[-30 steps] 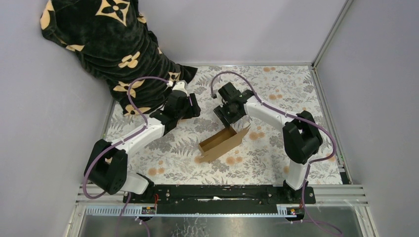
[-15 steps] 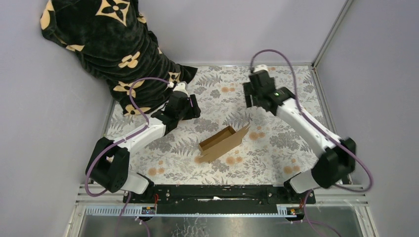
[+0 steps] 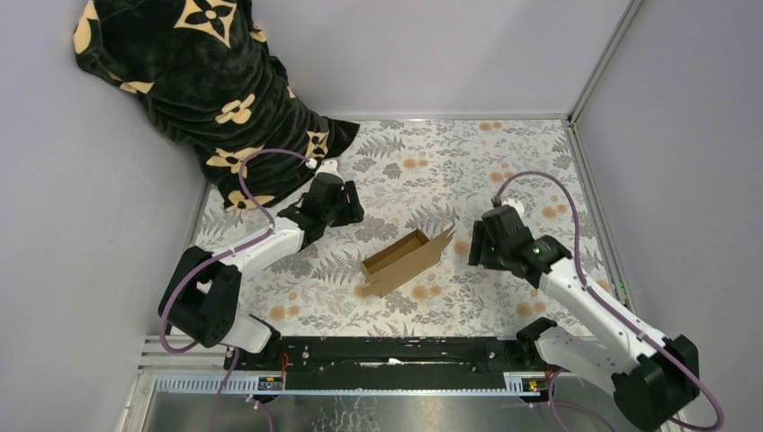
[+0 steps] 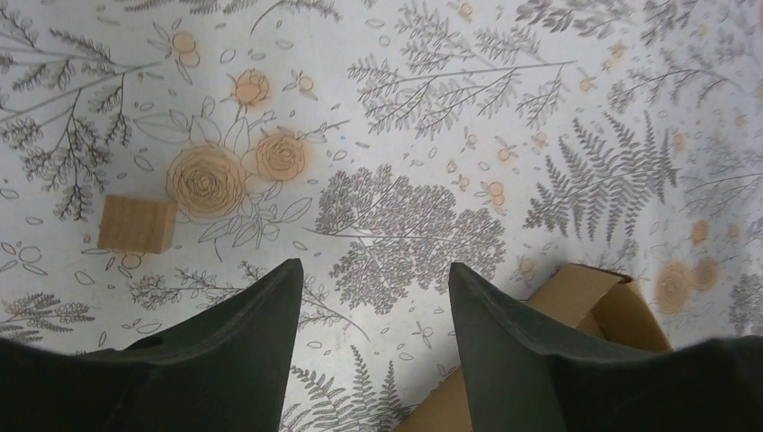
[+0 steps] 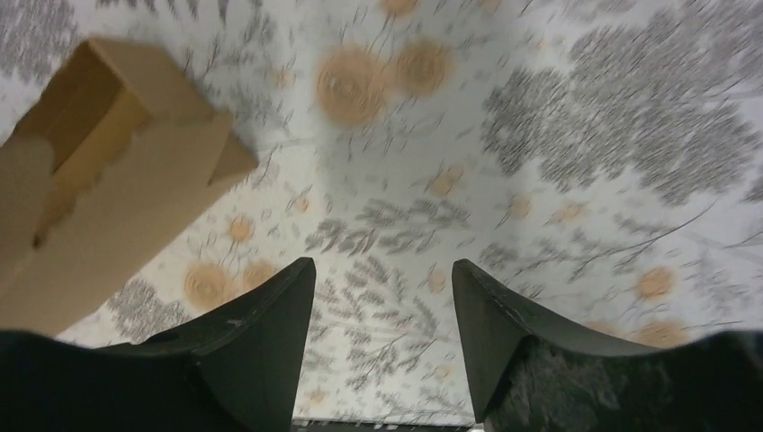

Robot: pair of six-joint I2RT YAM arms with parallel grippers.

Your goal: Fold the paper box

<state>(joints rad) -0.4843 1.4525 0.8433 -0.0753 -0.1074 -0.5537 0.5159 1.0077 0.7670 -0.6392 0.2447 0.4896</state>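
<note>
The paper box [image 3: 405, 260] is a long, narrow piece of brown cardboard lying diagonally mid-table. Its top is open and a jagged flap stands at its right end. In the left wrist view one corner of the paper box [image 4: 589, 292] shows behind the right finger. In the right wrist view the paper box [image 5: 108, 193] lies at the upper left. My left gripper [image 3: 351, 207] hovers to the box's upper left, open and holding nothing [image 4: 373, 270]. My right gripper [image 3: 477, 245] hangs just right of the flap end, open and holding nothing [image 5: 382, 270].
A black cloth with tan flower marks [image 3: 198, 81] is heaped at the back left, over the table's edge. A small brown block [image 4: 137, 224] lies on the flowered table cover near the left gripper. Grey walls close in the back and both sides. A metal rail [image 3: 405, 349] runs along the front.
The right arm swung from behind the box out to the far right, then down to the box's right end. The left arm barely moved. The box lies as before.
</note>
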